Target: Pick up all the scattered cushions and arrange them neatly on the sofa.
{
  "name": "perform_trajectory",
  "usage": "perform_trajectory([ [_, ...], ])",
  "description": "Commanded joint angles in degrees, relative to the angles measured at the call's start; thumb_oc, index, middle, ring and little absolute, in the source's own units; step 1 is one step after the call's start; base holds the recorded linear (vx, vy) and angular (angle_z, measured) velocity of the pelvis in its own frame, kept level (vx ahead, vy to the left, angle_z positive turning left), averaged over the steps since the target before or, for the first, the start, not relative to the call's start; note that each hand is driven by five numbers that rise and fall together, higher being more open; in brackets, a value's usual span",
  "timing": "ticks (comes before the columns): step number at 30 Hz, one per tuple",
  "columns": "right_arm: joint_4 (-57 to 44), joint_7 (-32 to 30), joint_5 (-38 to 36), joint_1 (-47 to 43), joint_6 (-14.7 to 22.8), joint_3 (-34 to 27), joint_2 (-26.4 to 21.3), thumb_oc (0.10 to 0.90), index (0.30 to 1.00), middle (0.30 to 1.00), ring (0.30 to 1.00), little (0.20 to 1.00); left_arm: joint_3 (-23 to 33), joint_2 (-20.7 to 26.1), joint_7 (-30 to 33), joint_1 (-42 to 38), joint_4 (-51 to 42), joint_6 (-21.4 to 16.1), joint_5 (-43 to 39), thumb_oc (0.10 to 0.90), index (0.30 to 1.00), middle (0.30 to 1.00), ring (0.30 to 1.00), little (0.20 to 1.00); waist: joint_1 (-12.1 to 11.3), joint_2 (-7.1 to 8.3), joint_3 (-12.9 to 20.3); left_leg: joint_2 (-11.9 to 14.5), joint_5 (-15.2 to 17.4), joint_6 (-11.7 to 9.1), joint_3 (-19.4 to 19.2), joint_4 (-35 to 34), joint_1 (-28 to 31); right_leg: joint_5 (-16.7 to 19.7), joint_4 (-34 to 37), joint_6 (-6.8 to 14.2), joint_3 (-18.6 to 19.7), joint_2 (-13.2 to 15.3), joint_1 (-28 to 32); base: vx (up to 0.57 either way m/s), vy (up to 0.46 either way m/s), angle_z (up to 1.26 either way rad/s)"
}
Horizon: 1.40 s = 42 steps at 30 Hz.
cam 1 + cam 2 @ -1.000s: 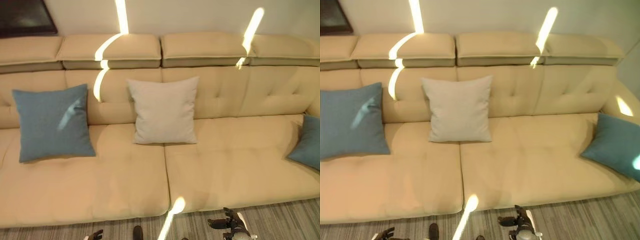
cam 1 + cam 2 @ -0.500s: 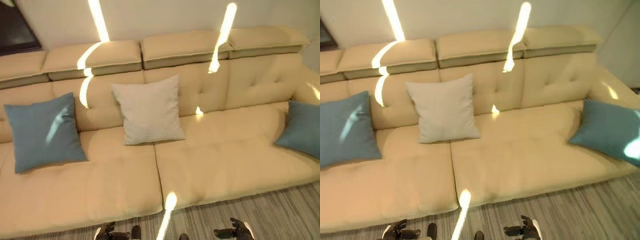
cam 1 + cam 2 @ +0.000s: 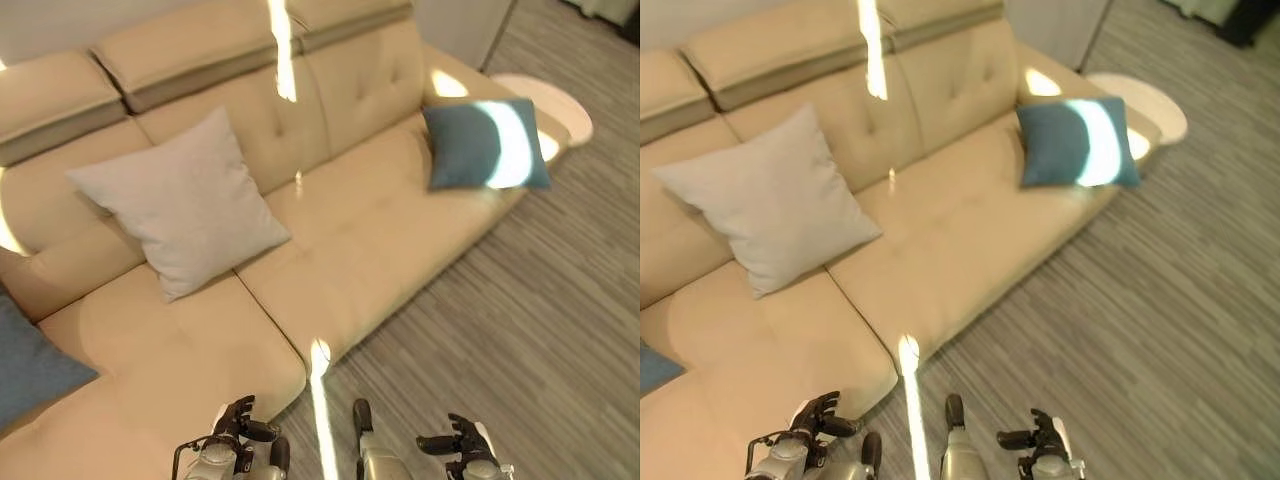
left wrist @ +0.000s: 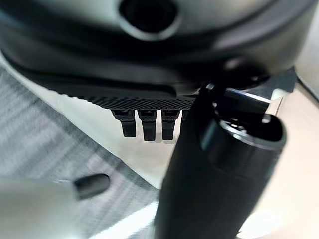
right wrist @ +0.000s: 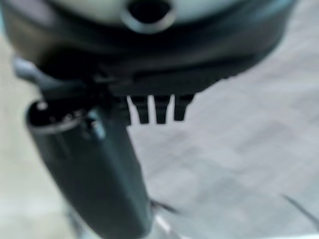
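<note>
A light grey cushion leans upright against the back of the beige sofa. A blue cushion is propped at the sofa's right end, with a patch of sunlight on it. The corner of another blue cushion lies on the seat at the far left. My left hand hangs low by the sofa's front edge, fingers straight, holding nothing. My right hand hangs over the floor, fingers straight and empty. Both hands are well short of every cushion.
Grey striped floor spreads in front of and to the right of the sofa. A round white piece sits just past the sofa's right end. Bright sun streaks cross the sofa back and the floor.
The whole picture has swung to the right and tilted, so the camera has moved. The cushions keep their places on the sofa. Both hands stay low and empty.
</note>
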<state>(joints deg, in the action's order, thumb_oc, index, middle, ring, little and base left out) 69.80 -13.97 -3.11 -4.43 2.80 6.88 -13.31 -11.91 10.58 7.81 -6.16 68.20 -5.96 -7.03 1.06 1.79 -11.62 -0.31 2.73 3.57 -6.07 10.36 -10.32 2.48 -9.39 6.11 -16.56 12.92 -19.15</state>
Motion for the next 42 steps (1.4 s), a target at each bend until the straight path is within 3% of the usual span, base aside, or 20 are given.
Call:
perform_trajectory([
  [1, -1.4, -1.4, -0.3, 0.0, 1.9, -0.5, -3.9, 0.800, 0.900, 0.900, 0.900, 0.900, 2.2, 3.4, 0.1, 2.9, 0.2, -0.4, 1.9, 0.800, 0.900, 0.900, 0.900, 0.900, -3.4, 1.26, 3.1, -0.3, 1.3, -3.4, 5.5, -6.8, 4.1, -1.5, -1.0, 2.0, 2.2, -3.7, 7.9, -0.19, 0.017, -0.60],
  [3, -1.1, -1.3, -0.4, 0.3, 1.9, -0.8, -3.8, 0.800, 0.900, 0.900, 0.900, 0.900, 2.4, 3.5, 0.0, 3.3, 0.6, -0.2, 2.2, 0.800, 0.900, 0.900, 0.900, 0.900, -4.1, 1.06, 3.8, 0.2, 0.7, -3.3, 4.3, -7.2, 3.8, -2.6, -1.7, 1.9, 1.3, -3.3, 9.6, -0.17, -0.039, -0.62],
  [4, -0.9, -1.5, -0.4, 0.4, 2.0, -1.1, -3.8, 0.800, 0.900, 0.900, 0.900, 0.900, 2.7, 3.8, 0.0, 3.6, 0.9, -0.1, 2.5, 0.800, 0.900, 0.900, 0.900, 0.900, -5.9, 0.90, 4.6, 1.1, 0.4, -3.7, 1.9, -6.3, 2.5, -3.7, -1.0, 2.1, -2.5, -1.7, 13.5, -0.14, -0.062, -0.82],
  [8, -1.2, -1.9, -0.5, 0.5, 1.8, -1.1, -3.4, 0.800, 0.900, 0.900, 0.900, 0.900, 3.0, 3.7, 0.1, 4.1, 0.8, -0.3, 2.3, 0.800, 0.900, 0.900, 0.900, 0.900, -7.2, 2.17, 5.8, 1.7, 0.1, -4.7, -0.7, -4.7, 1.7, -3.5, 4.7, 2.6, -2.1, -2.5, 16.1, -0.08, -0.151, -0.86],
  [10, -1.2, -2.2, -0.8, 0.5, 1.8, -0.9, -3.5, 0.800, 0.900, 0.900, 0.900, 0.900, 3.0, 3.2, 0.2, 4.1, 0.5, -0.3, 1.6, 0.800, 0.900, 0.900, 0.900, 0.900, -7.0, 2.22, 5.6, 2.8, -0.4, -5.4, -1.2, -3.1, 1.2, -3.3, 6.8, 2.2, -0.6, -4.0, 16.5, -0.06, -0.235, -0.86],
  [14, -1.3, -2.8, -1.8, 2.8, 2.2, -1.8, -4.1, 0.800, 0.900, 0.900, 0.900, 0.900, 1.0, 1.3, -0.3, 3.3, -0.9, 0.0, 1.5, 0.800, 0.900, 0.900, 0.900, 0.900, -4.0, 1.18, 4.4, 5.8, -1.3, -6.9, -1.1, 1.4, 1.0, -3.5, 11.1, 0.0, 1.9, -7.4, 19.2, -0.05, -0.233, -0.37],
  [15, -0.8, -3.0, -1.8, 3.2, 2.1, -2.0, -4.2, 0.800, 0.900, 0.900, 0.900, 0.900, 0.2, 1.0, -0.4, 3.1, -1.1, 0.0, 1.7, 0.800, 0.900, 0.900, 0.900, 0.900, -3.9, 1.19, 4.0, 5.3, -1.0, -7.0, 0.2, 3.5, 0.8, -3.2, 11.7, -0.2, 2.7, -7.7, 19.9, 0.04, -0.099, -0.38],
  [17, 0.4, -3.1, -2.0, 3.7, 1.9, -2.4, -4.3, 0.800, 0.900, 0.900, 0.900, 0.900, -1.2, 0.1, -0.5, 2.6, -1.0, -0.1, 1.6, 0.800, 0.900, 0.900, 0.900, 0.900, -3.9, 1.38, 4.5, 0.5, -0.1, -6.3, 4.6, 1.5, -0.7, -2.8, 12.1, -0.1, 4.1, -8.2, 19.9, 0.10, -0.062, -0.61],
  [20, 0.9, -3.3, -2.1, 3.7, 1.6, -2.3, -4.5, 0.800, 0.900, 0.900, 0.900, 0.900, -2.0, -0.1, -0.5, 2.0, -0.7, -0.1, 2.0, 0.800, 0.900, 0.900, 0.900, 0.900, -4.0, 1.11, 4.6, -1.6, -1.0, -6.2, 4.8, 0.5, -3.3, -3.1, 11.9, 0.1, 5.5, -8.9, 19.9, 0.12, 0.024, -0.33],
  [24, 1.4, -3.1, -1.3, 4.2, 1.2, -2.2, -4.3, 0.800, 0.900, 0.900, 0.900, 0.900, -2.0, -0.1, -0.6, 2.3, -0.9, 0.0, 2.2, 0.800, 0.900, 0.900, 0.900, 0.900, -4.5, 0.63, 5.4, -2.4, -0.7, -5.7, 6.1, -1.5, -1.7, -4.6, 10.6, 0.4, 8.0, -9.6, 20.3, 0.15, 0.086, -0.57],
  [28, 0.9, -2.8, -0.8, 4.5, 1.1, -2.0, -3.9, 0.800, 0.900, 0.900, 0.900, 0.900, -2.2, 0.5, -0.5, 1.9, -1.7, 0.0, 2.3, 0.800, 0.900, 0.900, 0.900, 0.900, -4.7, 0.98, 5.7, -2.1, 0.0, -4.6, 5.0, -2.4, -0.2, -6.3, 6.2, 0.6, 8.8, -9.0, 19.5, 0.13, 0.099, -0.49],
  [29, 0.7, -2.6, -0.8, 4.4, 1.1, -2.0, -3.5, 0.800, 0.900, 0.900, 0.900, 0.900, -2.2, 1.1, -0.4, 1.6, -2.4, 0.0, 2.0, 0.800, 0.900, 0.900, 0.900, 0.900, -4.7, 1.09, 5.3, -1.9, 0.6, -3.7, 4.7, -2.7, 0.9, -6.2, 0.5, 1.5, 9.1, -8.5, 17.2, 0.07, 0.066, -0.46],
  [30, 0.7, -2.6, -0.8, 4.4, 1.0, -2.0, -3.5, 0.800, 0.900, 0.900, 0.900, 0.900, -2.2, 1.1, -0.4, 1.6, -2.4, 0.0, 2.0, 0.800, 0.900, 0.900, 0.900, 0.900, -4.8, 1.13, 5.4, -1.9, 0.6, -3.7, 4.6, -2.7, 0.8, -6.3, 0.3, 1.6, 9.2, -8.5, 17.1, 0.11, 0.119, -0.50],
  [31, 0.4, -2.3, -0.7, 3.8, 0.8, -1.7, -3.5, 0.800, 0.900, 0.900, 0.900, 0.900, -2.1, 1.8, -0.1, 1.0, -3.3, -0.1, 1.5, 0.800, 0.900, 0.900, 0.900, 0.900, -4.2, 0.90, 4.4, -1.3, 1.2, -2.8, 4.1, -2.7, 1.7, -5.2, -6.3, 3.2, 9.4, -8.0, 13.4, 0.04, 0.056, -0.36],
  [35, -0.2, -2.3, 0.1, 2.9, 0.8, -1.0, -3.5, 0.800, 0.900, 0.900, 0.900, 0.900, -2.0, 2.5, 0.3, 0.5, -4.1, -0.3, 0.7, 0.800, 0.900, 0.900, 0.900, 0.900, -4.1, 0.36, 3.3, -0.9, 2.4, -1.8, 3.2, -2.6, 3.2, -3.2, -12.7, 4.3, 6.9, -5.9, 9.0, 0.07, 0.066, -0.28],
  [38, -0.6, -2.2, 0.7, 2.6, 0.7, -0.8, -3.8, 0.800, 0.900, 0.900, 0.900, 0.900, -1.5, 2.6, 0.3, 0.9, -4.8, -0.5, 0.1, 0.800, 0.900, 0.900, 0.900, 0.900, -4.3, 0.15, 3.2, -0.7, 4.0, -1.6, 2.7, -3.4, 5.9, -3.0, -8.6, 3.0, 2.9, -3.6, 7.6, 0.20, -0.014, -0.46],
  [42, -1.1, -2.0, 1.2, 2.3, 0.4, -0.3, -4.3, 0.800, 0.900, 0.900, 0.900, 0.900, -0.8, 2.4, 0.2, 1.1, -3.4, -0.6, 0.2, 0.800, 0.900, 0.900, 0.900, 0.900, -3.2, 0.45, 3.2, -1.5, 5.9, -2.1, 3.2, -5.7, 10.4, 1.1, 1.3, 3.2, 0.9, -3.8, 3.9, 0.31, -0.090, -0.27],
])
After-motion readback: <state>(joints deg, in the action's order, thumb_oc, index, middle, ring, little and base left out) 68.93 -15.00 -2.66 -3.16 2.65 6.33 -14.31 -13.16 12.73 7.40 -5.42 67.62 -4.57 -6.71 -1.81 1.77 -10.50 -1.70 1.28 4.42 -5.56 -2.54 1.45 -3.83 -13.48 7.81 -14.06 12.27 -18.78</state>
